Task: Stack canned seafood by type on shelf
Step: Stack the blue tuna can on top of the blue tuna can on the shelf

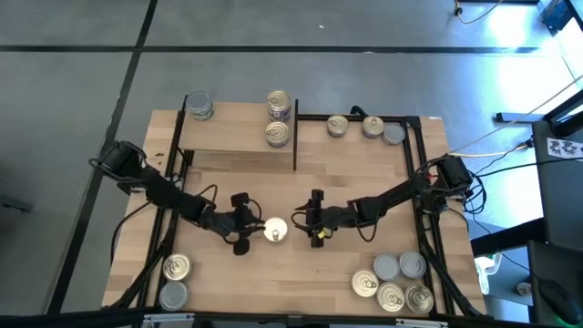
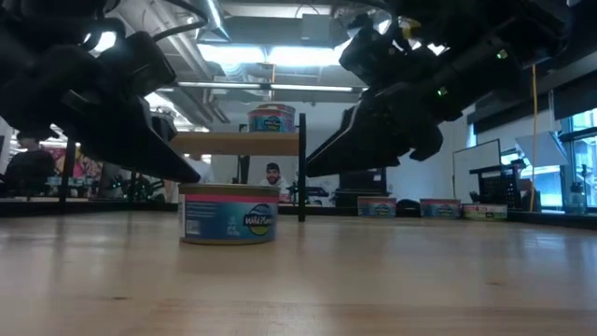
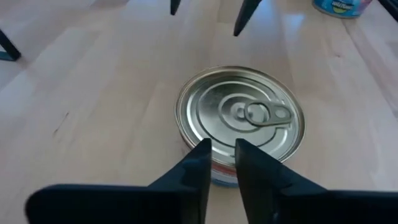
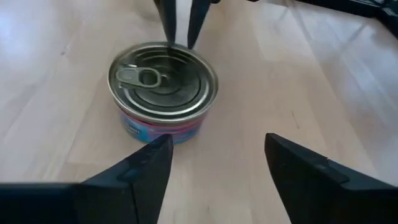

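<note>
One short round tin with a silver pull-tab top (image 1: 275,230) stands at the middle of the wooden tabletop (image 1: 301,196) in the high view, the left gripper (image 1: 244,224) at its 9 o'clock and the right gripper (image 1: 314,219) at its 3 o'clock. The light wood shelf (image 1: 239,137), at 12 o'clock, carries four tins.

Low view: the tin (image 2: 229,214) stands free on the table between both grippers.

Left wrist view: that gripper's fingers (image 3: 193,171) sit nearly together, just short of the tin (image 3: 240,119).

Right wrist view: its fingers (image 4: 146,165) are spread wide, clear of the tin (image 4: 163,88).

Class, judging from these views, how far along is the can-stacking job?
Done: four cans stand on the shelf, three at its right end, one at its left. In hand: one can sits between the left gripper, nearly shut, and the open right gripper. Left: clusters along the table edges.
</note>
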You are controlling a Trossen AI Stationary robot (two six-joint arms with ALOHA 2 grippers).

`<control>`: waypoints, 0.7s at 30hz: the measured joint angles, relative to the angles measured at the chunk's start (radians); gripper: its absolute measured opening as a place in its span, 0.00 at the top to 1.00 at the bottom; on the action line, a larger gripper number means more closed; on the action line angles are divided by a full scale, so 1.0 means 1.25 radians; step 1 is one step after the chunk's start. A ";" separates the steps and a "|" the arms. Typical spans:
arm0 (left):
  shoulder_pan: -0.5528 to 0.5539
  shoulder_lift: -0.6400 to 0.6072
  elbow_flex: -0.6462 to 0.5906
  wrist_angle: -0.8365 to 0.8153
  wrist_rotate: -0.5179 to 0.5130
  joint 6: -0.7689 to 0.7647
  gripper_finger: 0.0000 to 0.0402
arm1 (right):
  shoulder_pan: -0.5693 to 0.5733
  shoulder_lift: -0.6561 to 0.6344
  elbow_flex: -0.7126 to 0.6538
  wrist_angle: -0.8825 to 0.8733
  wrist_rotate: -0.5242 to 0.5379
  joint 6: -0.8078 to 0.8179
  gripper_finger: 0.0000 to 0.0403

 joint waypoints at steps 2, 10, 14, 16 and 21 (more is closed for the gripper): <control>0.000 0.000 0.000 0.001 0.008 0.000 0.87 | 0.000 0.000 0.000 0.000 -0.001 0.002 0.32; 0.008 0.000 0.000 0.035 0.034 0.013 0.99 | 0.001 0.000 0.000 0.021 -0.021 -0.006 0.16; -0.007 0.000 0.001 0.038 0.058 0.025 0.99 | 0.001 0.000 0.002 0.016 -0.042 -0.053 0.15; -0.007 -0.004 0.001 0.037 0.058 0.024 0.98 | 0.001 0.000 0.002 0.017 -0.043 -0.089 0.15; -0.008 -0.036 0.001 0.040 0.058 0.015 0.98 | 0.004 0.000 0.007 0.013 -0.045 -0.168 0.15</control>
